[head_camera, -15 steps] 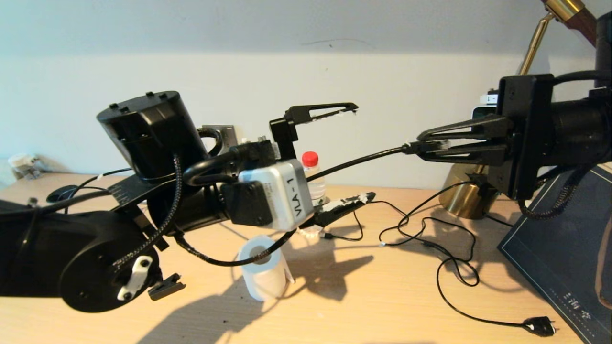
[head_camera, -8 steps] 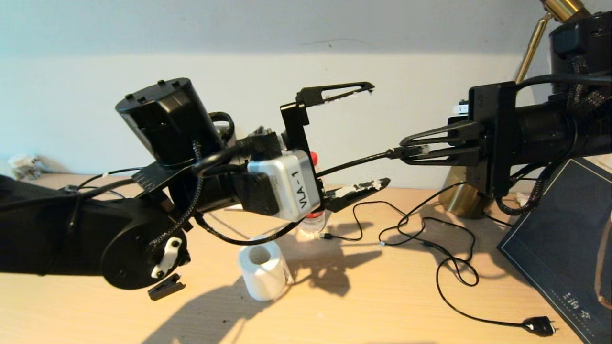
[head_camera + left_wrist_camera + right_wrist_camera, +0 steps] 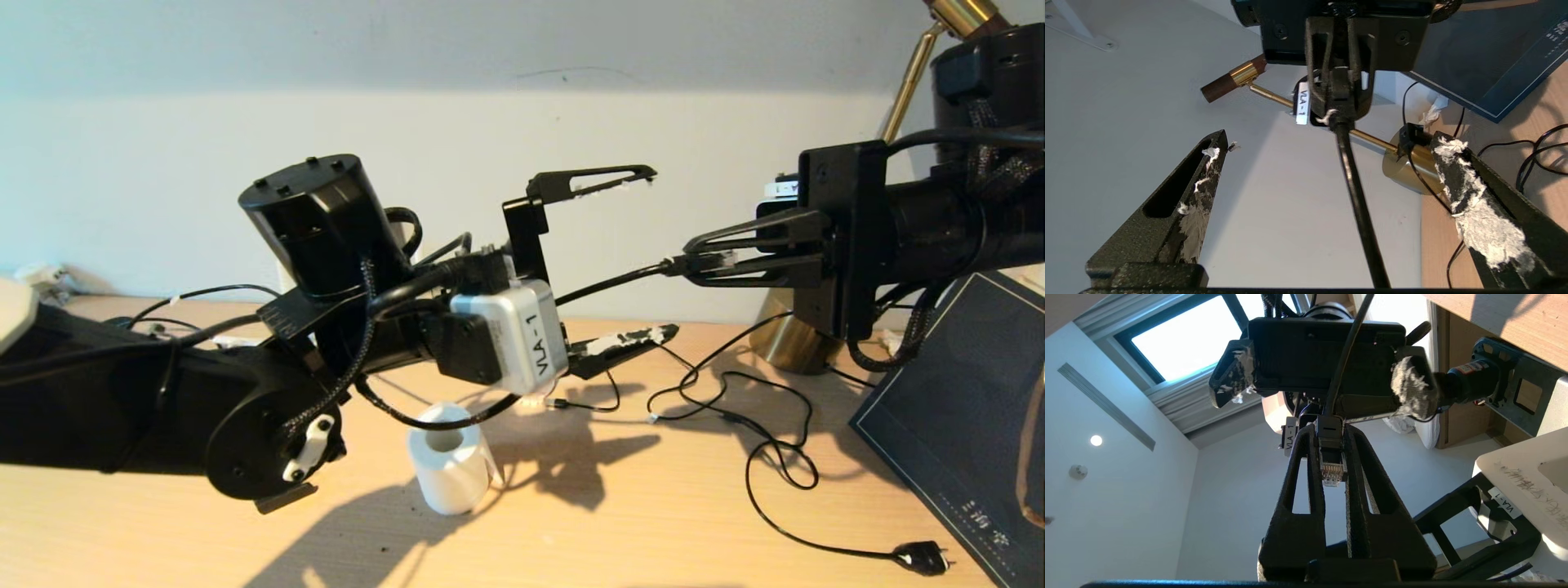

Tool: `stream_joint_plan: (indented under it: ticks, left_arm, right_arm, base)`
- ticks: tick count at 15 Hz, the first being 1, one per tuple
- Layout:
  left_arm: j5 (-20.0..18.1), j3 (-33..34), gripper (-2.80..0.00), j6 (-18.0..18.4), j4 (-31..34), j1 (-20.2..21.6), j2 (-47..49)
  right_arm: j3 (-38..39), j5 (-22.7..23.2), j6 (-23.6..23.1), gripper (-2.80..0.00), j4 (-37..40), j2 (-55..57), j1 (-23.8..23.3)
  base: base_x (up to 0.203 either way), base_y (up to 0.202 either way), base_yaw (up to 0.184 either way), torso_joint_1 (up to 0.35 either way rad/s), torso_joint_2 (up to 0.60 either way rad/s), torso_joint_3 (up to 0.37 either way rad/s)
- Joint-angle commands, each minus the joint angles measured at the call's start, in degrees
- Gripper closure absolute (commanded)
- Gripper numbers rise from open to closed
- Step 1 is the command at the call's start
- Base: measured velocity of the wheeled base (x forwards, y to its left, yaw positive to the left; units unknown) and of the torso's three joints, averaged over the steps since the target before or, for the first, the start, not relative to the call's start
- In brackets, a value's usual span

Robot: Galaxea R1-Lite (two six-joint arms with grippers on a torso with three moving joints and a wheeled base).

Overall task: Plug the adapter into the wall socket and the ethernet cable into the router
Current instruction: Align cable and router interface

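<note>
My right gripper (image 3: 692, 263) reaches in from the right, held above the desk, shut on the plug end of the black ethernet cable (image 3: 620, 280). In the right wrist view the clear plug (image 3: 1331, 469) sits pinched between the fingertips of the right gripper (image 3: 1331, 433), its contacts facing the wrist. My left gripper (image 3: 663, 251) faces it from the left and is open wide. The ethernet cable (image 3: 1355, 192) runs between the spread fingers of the left gripper (image 3: 1331, 143) without touching them. The adapter, wall socket and router are hidden or out of view.
A white paper roll (image 3: 447, 469) stands on the wooden desk under my left wrist. A thin black cord with a two-pin plug (image 3: 922, 558) loops across the right half of the desk. A brass lamp base (image 3: 788, 339) and a dark blue board (image 3: 963, 433) sit at the right.
My left arm has moved right, bringing its open fingers closer to the right gripper. The right gripper shifted a little left with the plug, then held still.
</note>
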Motion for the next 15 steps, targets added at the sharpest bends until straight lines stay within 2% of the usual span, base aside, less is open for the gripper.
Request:
stream_joint_plan:
  ticks: [1, 7, 8, 15]
  left_arm:
    - [-0.22, 0.35, -2.80, 0.25, -0.34, -0.12, 0.03]
    - [-0.22, 1.76, -2.80, -0.29, -0.25, -0.12, -1.18]
    - [-0.13, 1.77, 0.00, -0.29, -0.25, -0.49, -1.19]
    - [0.22, 1.77, 0.00, -0.20, -0.16, -1.35, -1.19]
  right_arm:
    - [0.23, 1.03, 0.45, 0.00, 0.06, -0.36, 0.28]
    - [0.32, 1.16, -0.51, 0.00, 0.06, -0.18, 0.40]
    - [0.34, 1.16, -0.51, 0.00, 0.06, -0.26, 0.40]
    - [1.29, 1.07, -0.78, 0.00, -0.02, -0.35, 1.72]
  base:
    - [0.000, 0.000, 0.000, 0.000, 0.00, 0.000]
    - [0.000, 0.000, 0.000, 0.000, 0.00, 0.000]
    - [0.000, 0.000, 0.000, 0.000, 0.00, 0.000]
    - [0.000, 0.000, 0.000, 0.000, 0.00, 0.000]
